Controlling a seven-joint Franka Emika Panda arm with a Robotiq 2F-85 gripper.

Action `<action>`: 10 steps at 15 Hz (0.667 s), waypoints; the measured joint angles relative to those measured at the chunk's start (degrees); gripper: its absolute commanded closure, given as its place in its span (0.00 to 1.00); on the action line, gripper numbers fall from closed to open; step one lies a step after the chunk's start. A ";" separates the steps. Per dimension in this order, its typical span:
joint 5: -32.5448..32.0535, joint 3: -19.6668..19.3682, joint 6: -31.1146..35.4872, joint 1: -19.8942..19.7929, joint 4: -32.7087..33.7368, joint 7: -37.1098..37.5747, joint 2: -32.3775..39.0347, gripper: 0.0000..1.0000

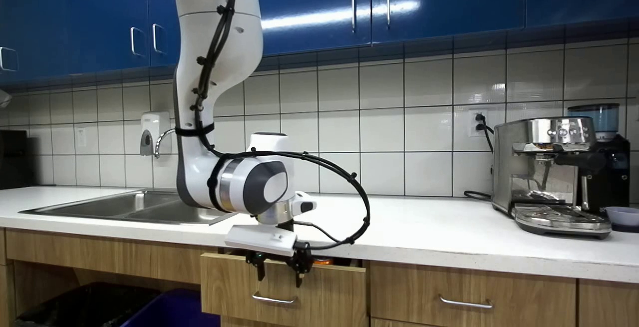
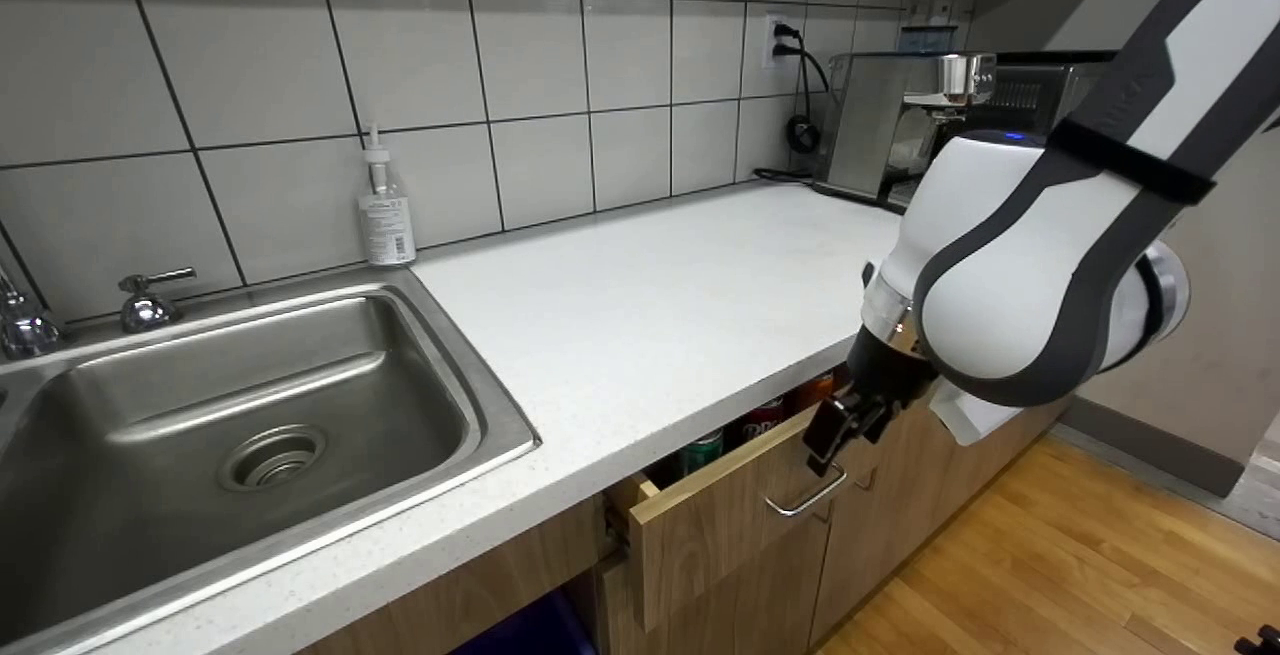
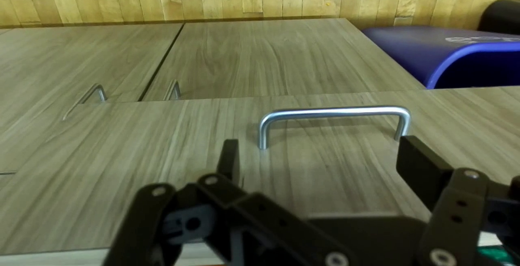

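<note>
Under the front edge of the white desk point(image 2: 650, 295), a wooden drawer point(image 1: 332, 287) stands partly open, holding a green can point(image 2: 702, 452), a dark red can point(image 2: 763, 417) and an orange item point(image 2: 815, 391). In front of it hangs the tool point(image 3: 319, 156), spread wide, its tips just above the metal handle point(image 1: 273, 299); whether they touch the wood I cannot tell. A sink point(image 2: 505, 430) is set into the desk, a soap bottle point(image 2: 388, 225) at its back corner. Farther along stands a coffee machine point(image 1: 546, 137), and beneath the desk a purple bin point(image 1: 174, 309)
</note>
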 measured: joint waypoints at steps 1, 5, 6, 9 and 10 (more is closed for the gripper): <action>0.00 0.47 0.03 -0.40 -1.10 0.00 -0.89 0.00; 0.00 1.37 0.00 -1.24 -5.58 0.00 -5.20 0.00; 0.00 1.20 -0.24 -1.22 -6.63 0.04 -6.42 0.00; 0.01 0.13 -1.85 -0.91 -9.37 0.09 -10.13 0.00; 0.04 -0.36 -2.49 -0.67 -10.17 0.09 -11.36 0.00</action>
